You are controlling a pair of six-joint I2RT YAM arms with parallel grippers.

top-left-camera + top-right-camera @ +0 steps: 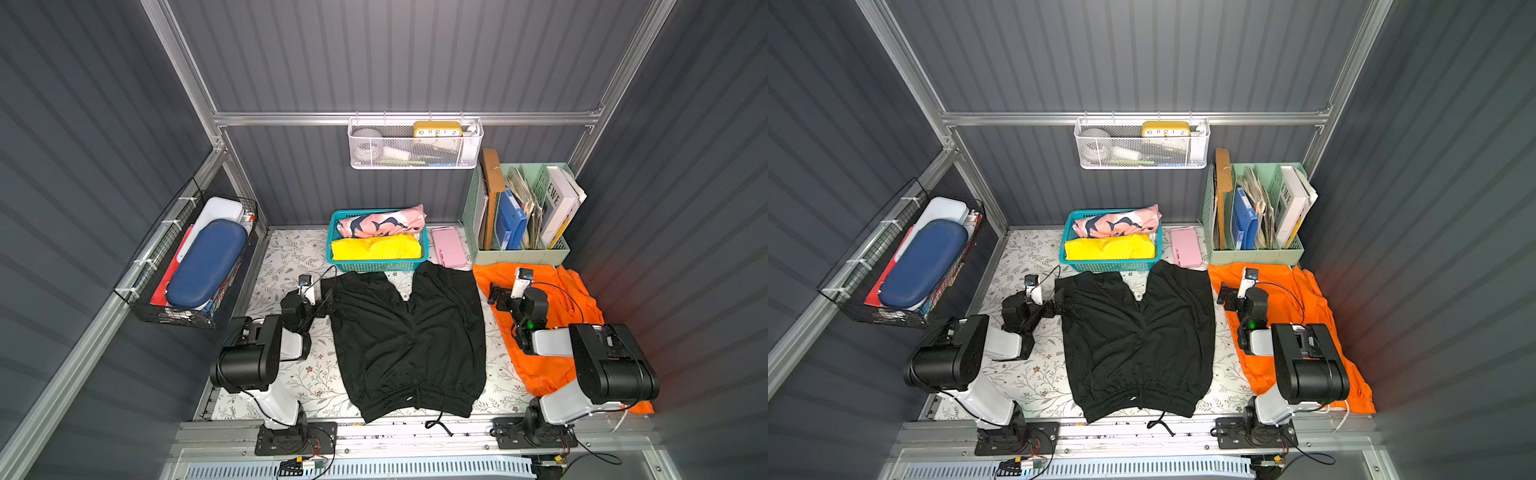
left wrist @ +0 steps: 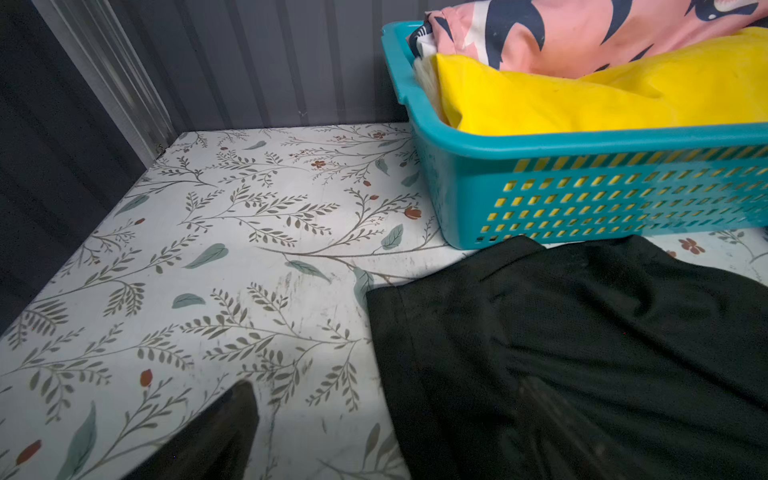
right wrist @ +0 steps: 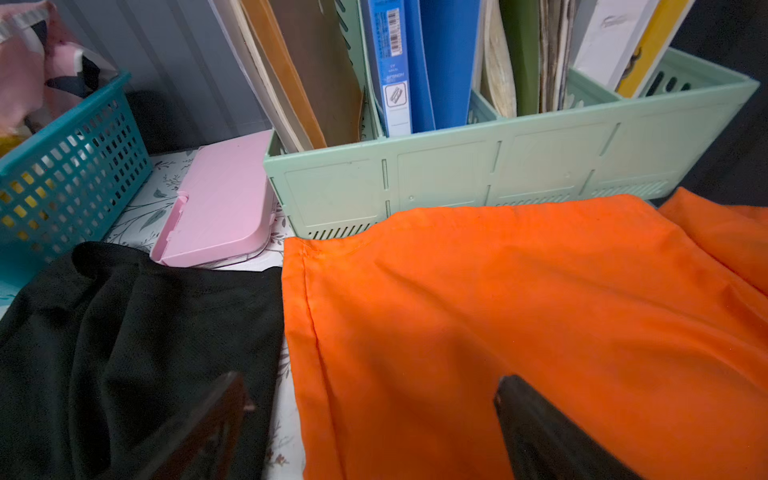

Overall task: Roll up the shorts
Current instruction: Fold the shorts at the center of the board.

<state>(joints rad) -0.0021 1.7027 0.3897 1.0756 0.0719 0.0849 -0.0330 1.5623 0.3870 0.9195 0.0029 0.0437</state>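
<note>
Black pair: in both top views the black shorts lay flat in the middle of the bench. The waistband was toward the frame's lower edge and the leg hems were up by the teal basket.
Long axis: it ran from the bottom to the top of the frame, from waistband to hems.
Orange pair: the orange shorts lay rumpled at the right of the frame, partly under the right arm.
Left claw: the left claw hung at the black pair's left-of-frame leg. It straddled the side edge, with one finger over bare bench and one over cloth, and it was released wide, holding nothing.
Right claw: the right claw straddled the strip between the two pairs, with one finger over each. It was spread wide and empty.
Contact: whether any fingertip touched cloth could not be told.
Nearer arm: judged about equal, since each claw sat by one outer leg of the black pair. A two-armed roll from the hems down toward the waistband looked the likely move.
</note>
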